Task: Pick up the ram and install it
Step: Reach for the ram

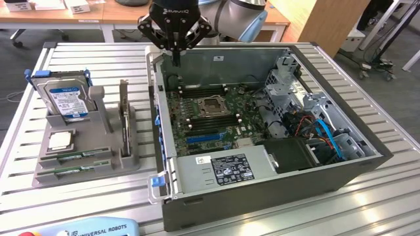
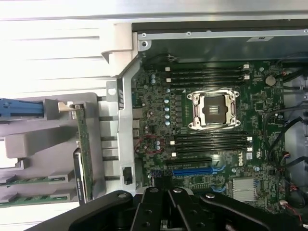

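On the exterior view's left, the grey holder (image 1: 98,147) stands on the slatted surface (image 1: 367,206). At its back the drive (image 1: 66,98) with a blue label stands upright, and in front of the drive the silver chip (image 1: 59,141) lies flat. Nearer the camera, the first ram (image 1: 82,156) and the second ram (image 1: 74,170) lie flat in the holder, one behind the other, each in its own slot. Both are well apart from me. On the holder's right side a card (image 1: 123,118) stands on its edge.

Just beside the holder is the open case (image 1: 262,196). My hand (image 1: 175,58) hangs above its far left corner, over the edge of the board (image 1: 196,132). My fingers (image 1: 176,49) are pressed together to one point and they pinch nothing.

In the middle of the board is the square socket (image 1: 213,105), with long black slots (image 1: 203,91) on both sides of it. The grey power box (image 1: 223,169) sits at the near wall. To the right are black and blue cables (image 1: 328,137).
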Controlling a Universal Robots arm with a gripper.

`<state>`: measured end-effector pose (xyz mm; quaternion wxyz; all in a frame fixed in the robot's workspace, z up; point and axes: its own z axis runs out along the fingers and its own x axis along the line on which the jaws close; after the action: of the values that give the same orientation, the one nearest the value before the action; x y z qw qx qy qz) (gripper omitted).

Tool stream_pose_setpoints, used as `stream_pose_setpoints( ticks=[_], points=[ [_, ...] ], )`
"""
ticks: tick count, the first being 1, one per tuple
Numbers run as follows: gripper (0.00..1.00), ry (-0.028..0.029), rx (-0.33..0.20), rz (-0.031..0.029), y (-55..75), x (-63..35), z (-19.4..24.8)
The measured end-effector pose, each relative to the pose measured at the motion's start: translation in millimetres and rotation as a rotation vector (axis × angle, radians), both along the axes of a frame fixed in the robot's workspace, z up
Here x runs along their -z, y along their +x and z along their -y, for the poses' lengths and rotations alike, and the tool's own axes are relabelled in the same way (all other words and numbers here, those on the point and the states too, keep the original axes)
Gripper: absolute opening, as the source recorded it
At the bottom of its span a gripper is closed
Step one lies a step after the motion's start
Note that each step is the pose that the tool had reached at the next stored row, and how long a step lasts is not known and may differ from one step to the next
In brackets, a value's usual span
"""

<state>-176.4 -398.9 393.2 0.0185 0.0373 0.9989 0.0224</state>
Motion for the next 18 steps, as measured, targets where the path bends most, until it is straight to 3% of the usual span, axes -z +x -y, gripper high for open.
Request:
stream_pose_setpoints(
  ticks=[9,18],
  points=[
    [0.1,-0.0001,0.0,0.004,-22.3,0.1,0.0],
    [0.1,-0.0001,0.0,0.0136,-49.2,0.1,0.0]
  ],
)
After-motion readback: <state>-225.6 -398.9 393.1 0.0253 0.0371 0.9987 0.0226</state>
